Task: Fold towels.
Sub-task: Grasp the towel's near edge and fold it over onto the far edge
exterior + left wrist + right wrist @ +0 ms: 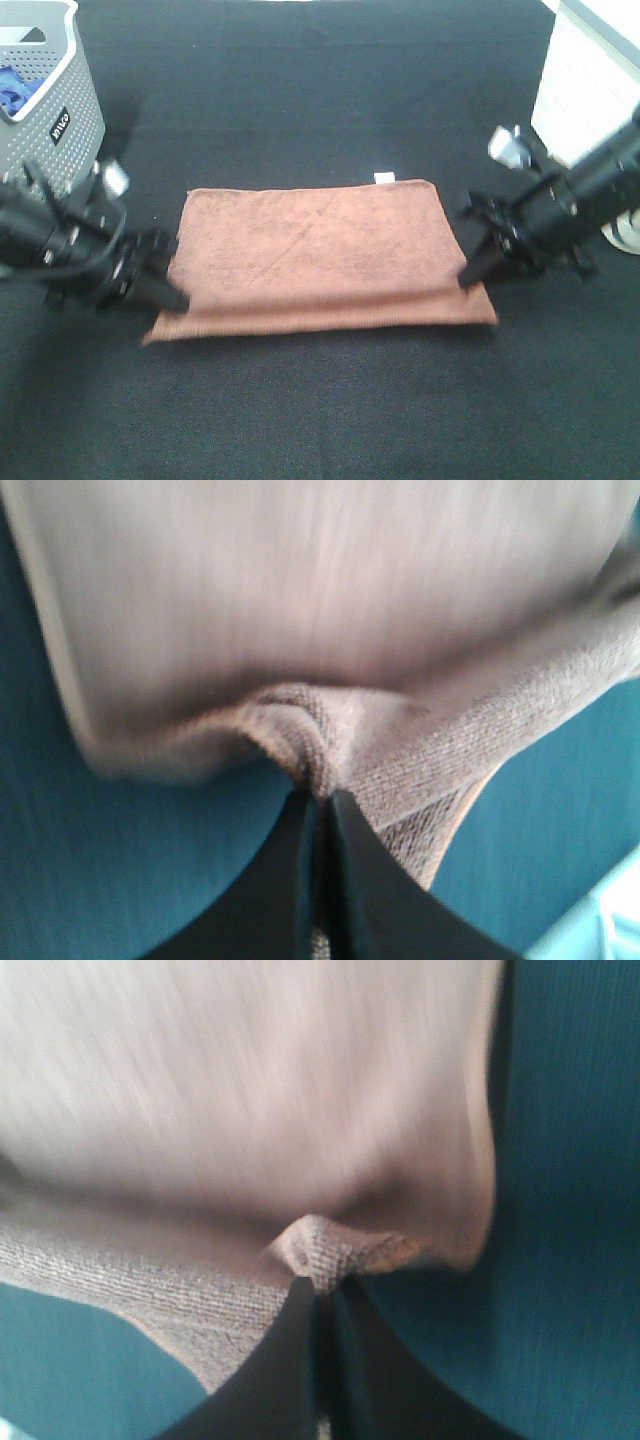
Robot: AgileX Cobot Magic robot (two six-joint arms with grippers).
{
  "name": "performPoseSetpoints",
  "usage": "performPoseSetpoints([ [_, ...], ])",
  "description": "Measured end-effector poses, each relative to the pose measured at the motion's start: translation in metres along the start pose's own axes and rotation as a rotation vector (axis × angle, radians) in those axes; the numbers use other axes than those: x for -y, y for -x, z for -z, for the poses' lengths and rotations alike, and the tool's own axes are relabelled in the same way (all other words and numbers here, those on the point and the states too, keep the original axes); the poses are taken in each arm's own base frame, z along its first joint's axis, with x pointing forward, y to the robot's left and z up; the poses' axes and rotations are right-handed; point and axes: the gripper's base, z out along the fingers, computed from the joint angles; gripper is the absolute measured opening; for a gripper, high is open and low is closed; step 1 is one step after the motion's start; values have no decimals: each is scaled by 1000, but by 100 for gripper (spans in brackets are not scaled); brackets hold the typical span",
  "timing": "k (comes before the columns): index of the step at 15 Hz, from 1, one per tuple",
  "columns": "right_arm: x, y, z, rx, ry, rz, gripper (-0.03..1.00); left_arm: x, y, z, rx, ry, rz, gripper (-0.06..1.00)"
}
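reddish-brown microfibre, the towel lay in the middle of the black table, seemingly folded once already, with a lower layer peeking out along the near edge. the left gripper and right gripper were each clamped on a pinch of cloth at its short ends. another fold looked due. bare surface lay all round, and the grey basket stood well apart.

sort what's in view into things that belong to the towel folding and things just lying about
In the job: reddish-brown towel; left tool and right tool, each shut on the towel.
Lying about: grey basket holding a blue cloth; white container at far right.
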Motion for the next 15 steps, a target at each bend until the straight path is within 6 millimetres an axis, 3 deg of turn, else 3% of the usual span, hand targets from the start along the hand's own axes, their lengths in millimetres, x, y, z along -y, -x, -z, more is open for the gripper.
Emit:
performPoseSetpoints([
  [4,-14,58,19,186,1,79,0,14,53,15,213,41,-64,1],
  [7,-15,102,8,223,9,129,0,18,88,10,283,41,-99,1],
  [12,-2,126,-22,206,-10,131,0,6,114,-9,333,95,-102,1],
  [14,3,127,-30,204,-20,125,11,3,117,-18,316,92,-107,7],
  [15,3,127,-30,208,-22,125,21,2,118,-20,312,92,-109,16],
])
